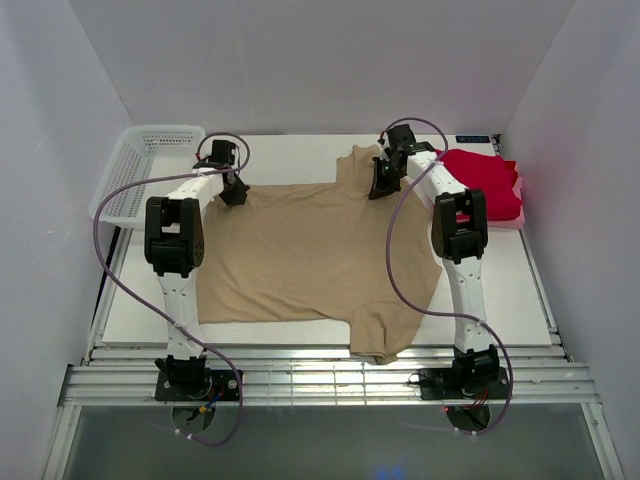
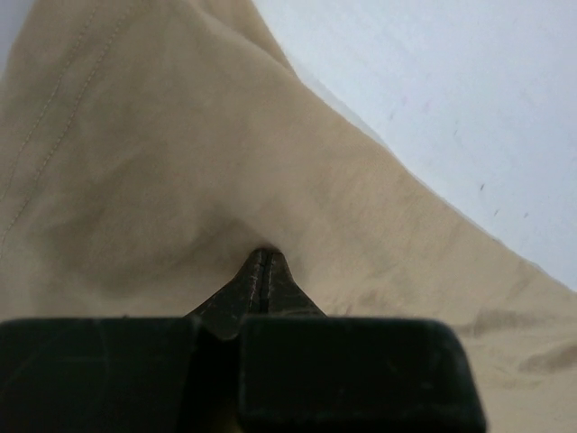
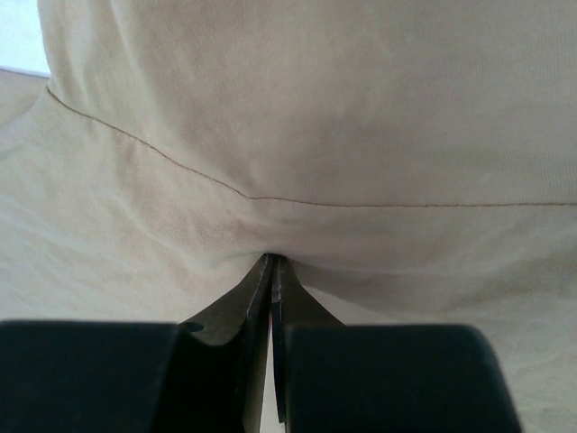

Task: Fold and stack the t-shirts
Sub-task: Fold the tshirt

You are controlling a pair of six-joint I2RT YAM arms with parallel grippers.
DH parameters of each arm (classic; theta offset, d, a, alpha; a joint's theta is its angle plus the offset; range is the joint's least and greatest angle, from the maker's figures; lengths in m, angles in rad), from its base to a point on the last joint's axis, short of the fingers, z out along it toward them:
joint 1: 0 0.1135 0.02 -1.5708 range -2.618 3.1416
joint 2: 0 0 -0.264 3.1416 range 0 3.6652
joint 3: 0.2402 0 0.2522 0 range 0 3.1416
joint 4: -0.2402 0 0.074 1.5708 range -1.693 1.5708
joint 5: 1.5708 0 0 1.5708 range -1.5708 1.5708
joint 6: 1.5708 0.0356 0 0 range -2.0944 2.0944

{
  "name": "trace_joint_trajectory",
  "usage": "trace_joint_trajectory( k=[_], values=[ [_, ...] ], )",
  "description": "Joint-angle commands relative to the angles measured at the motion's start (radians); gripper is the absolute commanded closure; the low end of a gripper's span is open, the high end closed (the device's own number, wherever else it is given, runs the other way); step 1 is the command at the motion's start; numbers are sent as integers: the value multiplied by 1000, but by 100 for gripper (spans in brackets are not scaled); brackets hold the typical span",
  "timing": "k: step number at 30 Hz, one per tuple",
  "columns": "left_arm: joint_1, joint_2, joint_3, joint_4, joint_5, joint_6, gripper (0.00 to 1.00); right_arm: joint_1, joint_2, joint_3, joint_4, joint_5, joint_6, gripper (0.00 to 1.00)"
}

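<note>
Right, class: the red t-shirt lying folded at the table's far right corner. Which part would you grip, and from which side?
Probably a raised fold on its left edge, coming down from above and slightly from the left. The red t-shirt lies folded close to the right wall, leaving little room there; its left side faces the tan t-shirt.

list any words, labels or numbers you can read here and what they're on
Nothing can be read in any view.
A small dark strip at the far edge of the table may carry print, but it is too small to read.
No print shows on the tan t-shirt, the red t-shirt or the white basket.
</note>
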Motion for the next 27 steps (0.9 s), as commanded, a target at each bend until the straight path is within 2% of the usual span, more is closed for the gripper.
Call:
trace_joint_trajectory(
  k=[1, 7, 12, 14, 16, 17, 21, 23, 27],
  values=[
    [16, 97, 121, -47, -2, 12, 100, -22, 86, 76, 25, 42, 11, 92],
    [20, 261, 408, -76, 29, 42, 100, -71, 116, 104, 192, -41, 64, 87],
    [22, 314, 511, -58, 50, 53, 100, -109, 111, 150, 314, -84, 55, 80],
    [22, 321, 540, -47, 69, 53, 100, -131, 82, 151, 384, -98, 51, 80],
    [20, 312, 542, -30, 92, 53, 100, -141, 32, 93, 461, -116, 46, 80],
    [20, 288, 537, -21, 95, 53, 100, -148, -42, 58, 539, -112, 37, 79],
    [20, 182, 460, 62, 120, 55, 100, -148, -244, -105, 650, -80, -12, 78],
    [17, 130, 433, 93, 121, 56, 100, -146, -351, -177, 653, -78, -25, 78],
    [17, -3, 377, 104, 120, 68, 100, -142, -478, -271, 503, -66, -35, 78]
  ],
)
